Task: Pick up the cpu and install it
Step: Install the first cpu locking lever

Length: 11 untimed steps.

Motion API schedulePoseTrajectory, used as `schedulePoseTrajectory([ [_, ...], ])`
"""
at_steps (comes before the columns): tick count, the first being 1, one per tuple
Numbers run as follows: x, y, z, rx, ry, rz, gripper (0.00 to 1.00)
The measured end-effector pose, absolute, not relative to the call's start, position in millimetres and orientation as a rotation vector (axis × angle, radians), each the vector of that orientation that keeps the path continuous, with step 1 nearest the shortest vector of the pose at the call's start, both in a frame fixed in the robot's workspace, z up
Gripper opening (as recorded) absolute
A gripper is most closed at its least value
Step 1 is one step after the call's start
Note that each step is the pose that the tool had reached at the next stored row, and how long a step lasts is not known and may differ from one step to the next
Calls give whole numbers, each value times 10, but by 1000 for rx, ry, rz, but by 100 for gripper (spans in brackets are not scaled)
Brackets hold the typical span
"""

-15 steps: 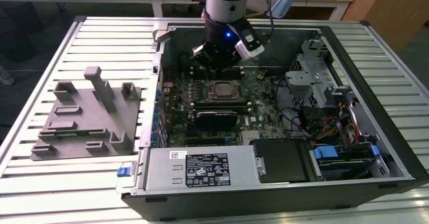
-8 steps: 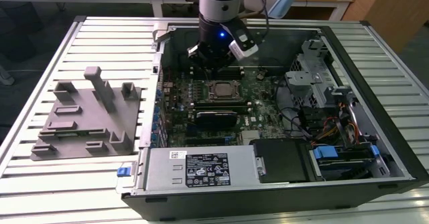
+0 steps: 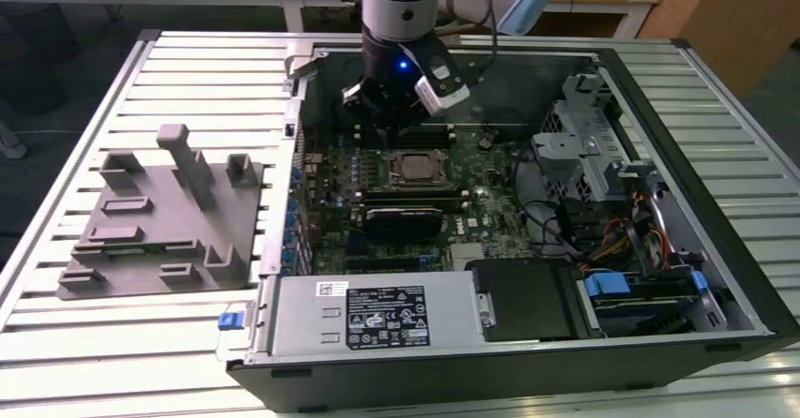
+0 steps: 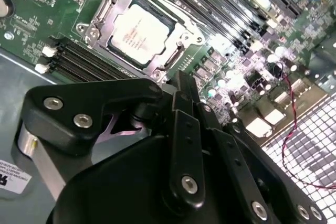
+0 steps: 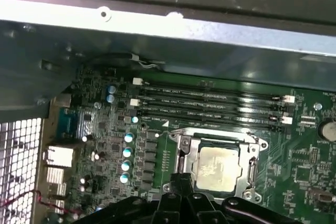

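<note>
The cpu [image 3: 415, 168] lies flat inside the metal-framed socket [image 3: 415, 184] in the middle of the green motherboard, its silver-grey top facing up. In both wrist views the cpu [image 4: 140, 31] [image 5: 216, 167] sits square in the socket frame [image 5: 181, 145]. My gripper [image 3: 390, 129] hangs inside the open computer case, just behind the socket toward the case's back wall and a little above the board. Its black fingertips [image 4: 181, 85] [image 5: 181, 179] are pressed together with nothing between them, close to the socket's edge and not touching the cpu.
A grey plastic fixture block [image 3: 163, 221] stands on the slatted table at the exterior view's left. The case holds a power supply [image 3: 375, 315] at the front, a drive cage [image 3: 600, 156] and cables at the right, and memory slots [image 5: 210, 103] beside the socket.
</note>
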<state>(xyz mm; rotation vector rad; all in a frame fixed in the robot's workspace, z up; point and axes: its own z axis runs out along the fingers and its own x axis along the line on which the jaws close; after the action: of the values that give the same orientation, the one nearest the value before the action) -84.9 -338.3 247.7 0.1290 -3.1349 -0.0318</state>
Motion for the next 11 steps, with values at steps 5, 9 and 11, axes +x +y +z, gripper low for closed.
schedulePoseTrajectory([
  [5,-976,-3378,2477,100,-3138,-32,11],
  [9,-1060,-3361,2477,98,-3139,-32,11],
  [11,-1075,-3342,2477,99,-3139,-32,11],
])
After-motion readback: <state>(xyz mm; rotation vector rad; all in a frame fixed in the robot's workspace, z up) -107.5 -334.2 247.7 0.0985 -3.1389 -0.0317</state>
